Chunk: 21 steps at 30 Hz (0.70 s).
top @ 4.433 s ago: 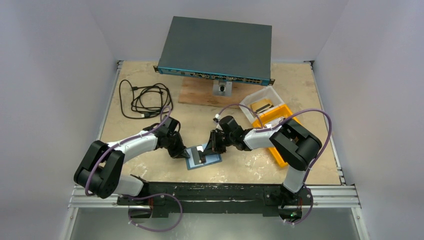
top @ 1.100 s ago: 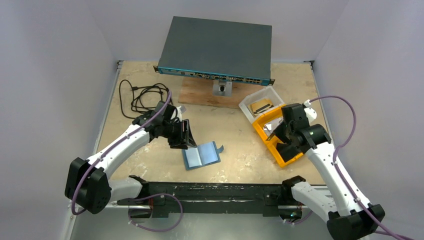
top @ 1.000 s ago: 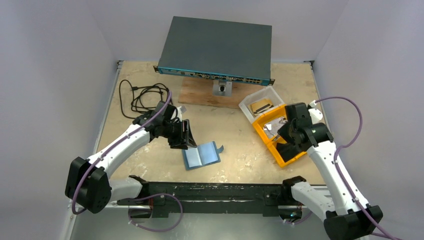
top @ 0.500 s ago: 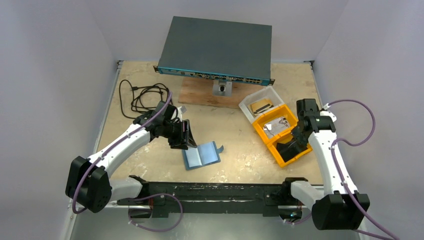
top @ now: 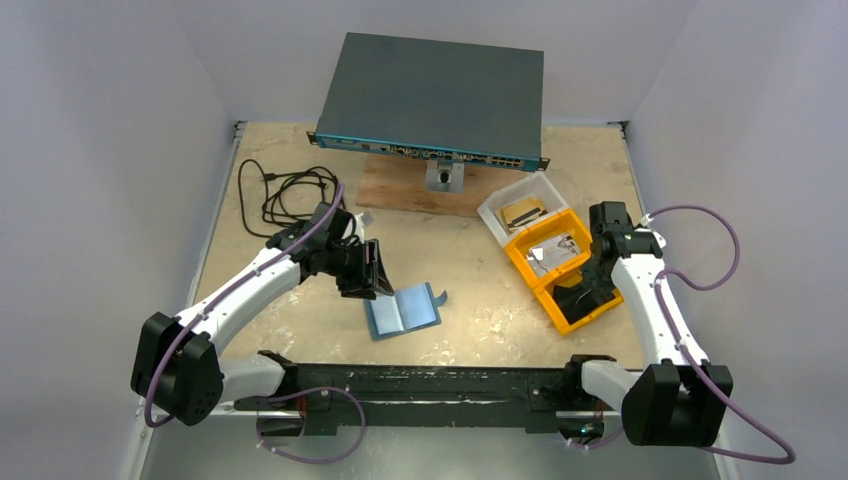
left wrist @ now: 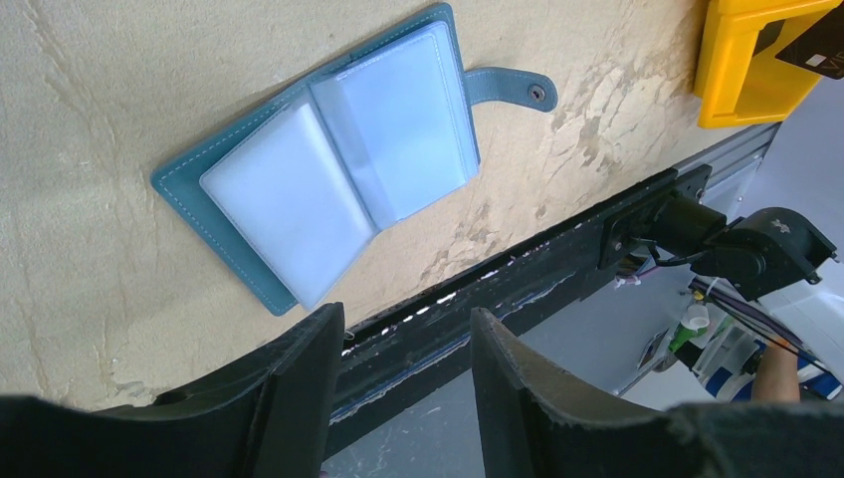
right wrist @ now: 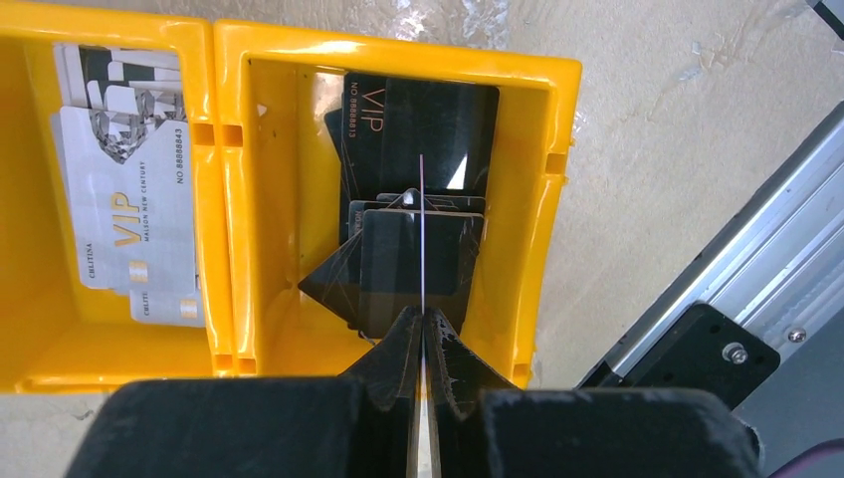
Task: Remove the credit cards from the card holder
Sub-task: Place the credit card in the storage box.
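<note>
inside right gripper (right wrist: 422,321) pinch, credit card (right wrist: 422,214) edge-on

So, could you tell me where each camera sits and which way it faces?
Top: high behind the robot, looking down on the table; left arm and right arm show.
Left wrist: above the open wallet, facing down; the open left gripper shows.
Right wrist: above the yellow bin, facing down; the right gripper shows, shut on a card.
Shared: all three show the yellow bin.
</note>
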{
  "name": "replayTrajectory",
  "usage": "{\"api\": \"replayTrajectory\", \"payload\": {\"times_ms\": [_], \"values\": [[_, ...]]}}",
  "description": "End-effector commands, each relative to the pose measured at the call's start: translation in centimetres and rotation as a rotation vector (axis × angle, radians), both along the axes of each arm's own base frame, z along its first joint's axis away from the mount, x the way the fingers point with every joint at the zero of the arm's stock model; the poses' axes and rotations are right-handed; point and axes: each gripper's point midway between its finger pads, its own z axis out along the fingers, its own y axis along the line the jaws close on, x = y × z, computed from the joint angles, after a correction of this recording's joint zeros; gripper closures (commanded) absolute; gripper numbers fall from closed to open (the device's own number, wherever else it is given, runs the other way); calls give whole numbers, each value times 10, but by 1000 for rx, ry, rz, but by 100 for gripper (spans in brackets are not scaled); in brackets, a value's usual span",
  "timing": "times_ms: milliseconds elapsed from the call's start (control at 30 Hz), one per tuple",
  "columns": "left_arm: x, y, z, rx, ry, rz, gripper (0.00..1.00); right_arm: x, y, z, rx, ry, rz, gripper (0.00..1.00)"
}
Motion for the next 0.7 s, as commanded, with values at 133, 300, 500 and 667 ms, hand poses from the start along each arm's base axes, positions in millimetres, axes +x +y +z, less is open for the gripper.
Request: {"api": "replayTrajectory", "payload": {"times_ms": [133, 300, 500, 667], "values": [[7, -6, 10, -37, -46, -20, 51, 7, 0, -4, 8, -9, 1, 100], [8, -5, 11, -34, -49, -18, 51, 8, 1, -7, 14, 2, 2, 100], [6, -3, 9, -23, -48, -16, 51, 15, 5, -4, 33, -9, 35, 92], [7, -3, 8, -23, -50, -13, 51, 25, 10, 8, 53, -49, 78, 69]]}}
